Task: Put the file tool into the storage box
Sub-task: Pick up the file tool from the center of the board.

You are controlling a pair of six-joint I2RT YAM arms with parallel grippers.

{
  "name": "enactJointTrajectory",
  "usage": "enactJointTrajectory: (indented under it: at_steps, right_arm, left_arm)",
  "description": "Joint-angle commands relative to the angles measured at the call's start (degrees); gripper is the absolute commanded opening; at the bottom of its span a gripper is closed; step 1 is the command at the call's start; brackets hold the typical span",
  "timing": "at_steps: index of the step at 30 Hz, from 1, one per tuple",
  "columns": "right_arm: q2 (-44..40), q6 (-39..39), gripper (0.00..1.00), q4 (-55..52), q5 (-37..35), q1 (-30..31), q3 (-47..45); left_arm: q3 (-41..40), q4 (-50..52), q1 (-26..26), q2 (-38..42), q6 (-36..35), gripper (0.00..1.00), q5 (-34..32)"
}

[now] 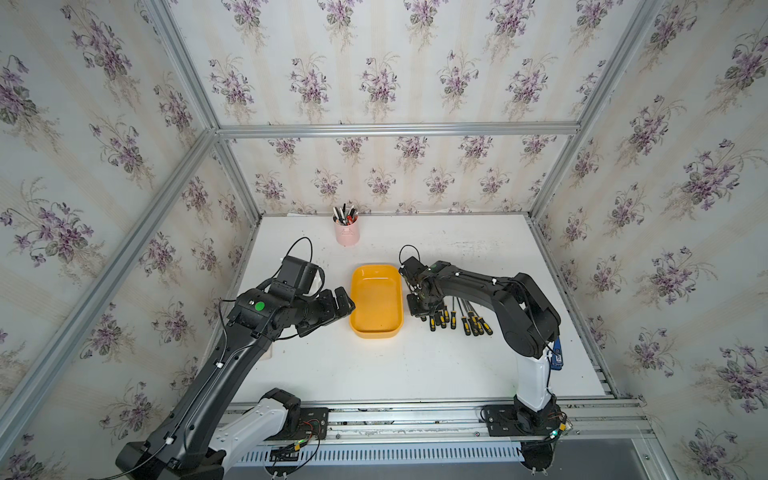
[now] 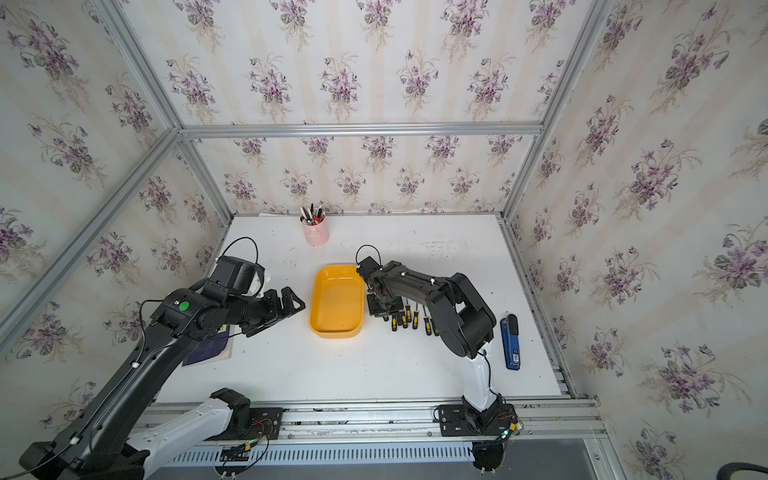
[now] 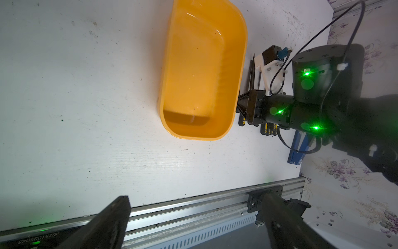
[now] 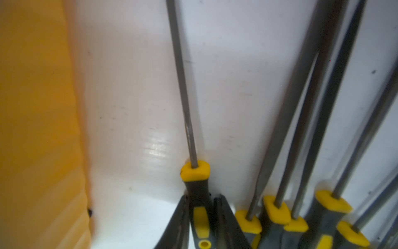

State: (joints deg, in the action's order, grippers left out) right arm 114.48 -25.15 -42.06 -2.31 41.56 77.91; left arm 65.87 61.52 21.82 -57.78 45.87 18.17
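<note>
Closest to the lens in the right wrist view, the right gripper (image 4: pixel 201 196) has its two black fingers pressed against both sides of a file tool (image 4: pixel 189 133). It grips the black rubbery handle, which has a yellow collar and a yellow inlay. The tool's thin grey steel shaft lies on the counter (image 1: pixel 374 370), just beside the storage box (image 1: pixel 376 332) but outside it. More files (image 1: pixel 469 322) with matching handles lie side by side next to it, on the side away from the box. The box is a shallow, glossy yellow-orange plastic tray with rounded corners. The left gripper (image 1: pixel 347 311) hovers at the box's other side, jaws wide apart. In the left wrist view a printed code (image 3: pixel 38 237), seen upside down, seems to read JG251025045. The counter is white, scuffed and speckled. A pink cup of pens (image 1: pixel 347 235) stands near the back wall. Purple floral wallpaper (image 1: pixel 374 83) covers the walls, framed by ribbed aluminium rails (image 1: pixel 395 129).
</note>
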Motion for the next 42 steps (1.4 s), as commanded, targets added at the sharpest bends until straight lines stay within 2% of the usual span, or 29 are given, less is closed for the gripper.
enactJointTrajectory:
  at_steps: [1,5,7,14,21,25,28,31,34,37,42]
  right_arm:
    - [0.22,0.97,0.18,0.92,0.19,-0.16,-0.95]
    - [0.27,2.01,0.03,2.67,1.91,-0.25,-2.05]
    - [-0.13,2.5,0.0,3.29,2.41,-0.32,-2.63]
    - [-4.6,4.21,0.0,3.45,3.9,-0.25,-3.55]
    - [-14.87,6.23,0.0,0.9,6.63,-0.84,-4.65]
    - [-22.58,6.28,0.0,-1.02,11.44,-1.39,-5.62]
    - [-28.97,3.9,0.0,0.76,18.39,-1.57,-7.44]
    - [-34.68,-1.15,0.0,5.57,25.19,-1.57,-10.23]
    - [-39.69,-8.04,0.0,13.58,31.18,-1.5,-14.85]
    - [-41.84,-11.14,0.0,16.11,31.4,-1.54,-16.96]
    - [-42.22,-12.72,0.0,17.44,31.6,-0.95,-18.14]
  left_arm:
    - [-0.3,-1.79,-0.05,-0.23,-0.01,1.0,-0.51]
    - [-0.65,-2.29,-0.09,-0.49,-0.09,1.0,-0.56]
    - [-0.67,-2.48,-0.16,-0.67,-0.11,1.0,-0.6]
    - [-0.22,-4.65,-0.12,-1.78,0.1,1.0,0.6]
    - [1.46,-13.23,-0.24,-3.61,2.57,1.0,8.46]
    - [0.95,-22.36,-0.27,-4.35,6.58,1.0,13.45]
    - [-1.87,-34.43,-0.09,-4.79,12.99,1.0,18.09]
    - [-3.0,-42.19,0.34,-5.94,17.04,1.0,19.3]
    - [-1.85,-43.87,1.61,-8.68,17.91,0.98,20.02]
    - [-0.65,-42.15,3.17,-11.43,17.36,0.92,19.36]
    - [-0.18,-44.38,6.0,-15.62,18.34,0.71,19.29]
